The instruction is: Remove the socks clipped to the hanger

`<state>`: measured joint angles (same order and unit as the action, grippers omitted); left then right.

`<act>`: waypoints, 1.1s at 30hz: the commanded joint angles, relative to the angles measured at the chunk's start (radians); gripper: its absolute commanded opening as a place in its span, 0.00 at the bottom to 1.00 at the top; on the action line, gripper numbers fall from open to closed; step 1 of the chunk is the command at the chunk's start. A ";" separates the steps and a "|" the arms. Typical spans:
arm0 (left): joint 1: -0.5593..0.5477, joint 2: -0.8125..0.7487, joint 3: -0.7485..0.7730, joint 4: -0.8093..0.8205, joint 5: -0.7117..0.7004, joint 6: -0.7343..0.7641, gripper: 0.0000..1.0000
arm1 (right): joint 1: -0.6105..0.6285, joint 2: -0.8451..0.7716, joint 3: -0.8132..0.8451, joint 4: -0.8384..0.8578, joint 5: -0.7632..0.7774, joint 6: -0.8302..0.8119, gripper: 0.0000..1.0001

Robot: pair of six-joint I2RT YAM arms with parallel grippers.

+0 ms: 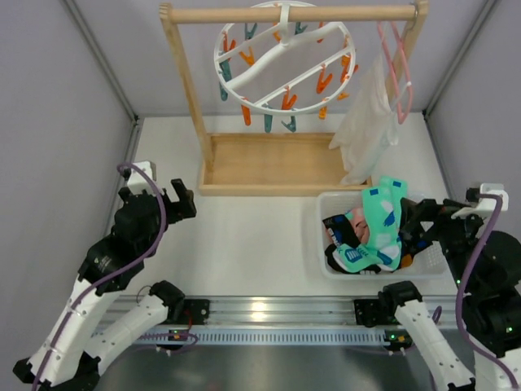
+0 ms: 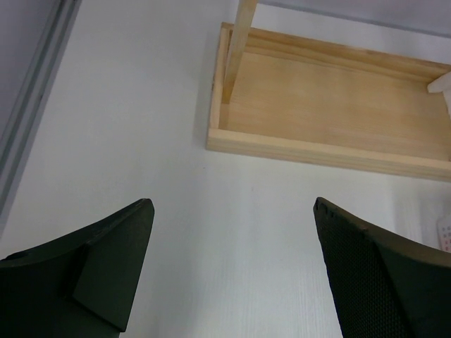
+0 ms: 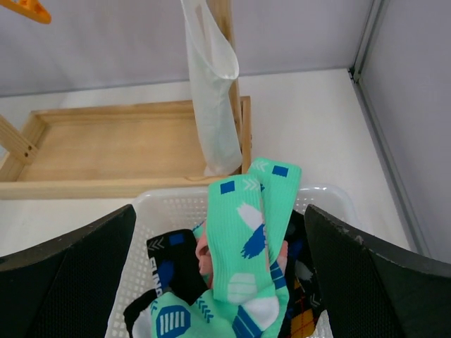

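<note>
Several socks (image 1: 376, 230) heaped in basket (image 1: 319, 238); hanger (image 1: 282, 29) hangs on rail (image 1: 228, 15).

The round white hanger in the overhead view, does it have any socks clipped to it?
No, the hanger has orange and teal clips that all hang empty, and the socks lie in the white basket.

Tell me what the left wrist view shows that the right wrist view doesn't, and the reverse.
Left wrist only: the open left gripper over white tabletop and the grey left wall rail. Right wrist only: the open right gripper above teal patterned and black fabric socks in a white plastic basket. Both: the shallow wooden tray base.
</note>
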<state>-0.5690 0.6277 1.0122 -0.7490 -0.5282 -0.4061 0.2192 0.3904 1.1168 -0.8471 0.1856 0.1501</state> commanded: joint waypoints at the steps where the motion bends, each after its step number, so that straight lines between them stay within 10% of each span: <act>1: 0.000 -0.009 -0.007 -0.058 -0.032 0.095 0.98 | -0.007 -0.012 0.043 -0.096 0.001 -0.069 1.00; 33: 0.024 -0.192 -0.153 0.039 -0.039 0.073 0.98 | -0.006 -0.070 -0.089 -0.012 0.060 -0.061 0.99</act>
<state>-0.5503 0.4446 0.8692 -0.7586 -0.5621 -0.3386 0.2192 0.3332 1.0386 -0.8841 0.2276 0.1036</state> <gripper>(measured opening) 0.984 0.993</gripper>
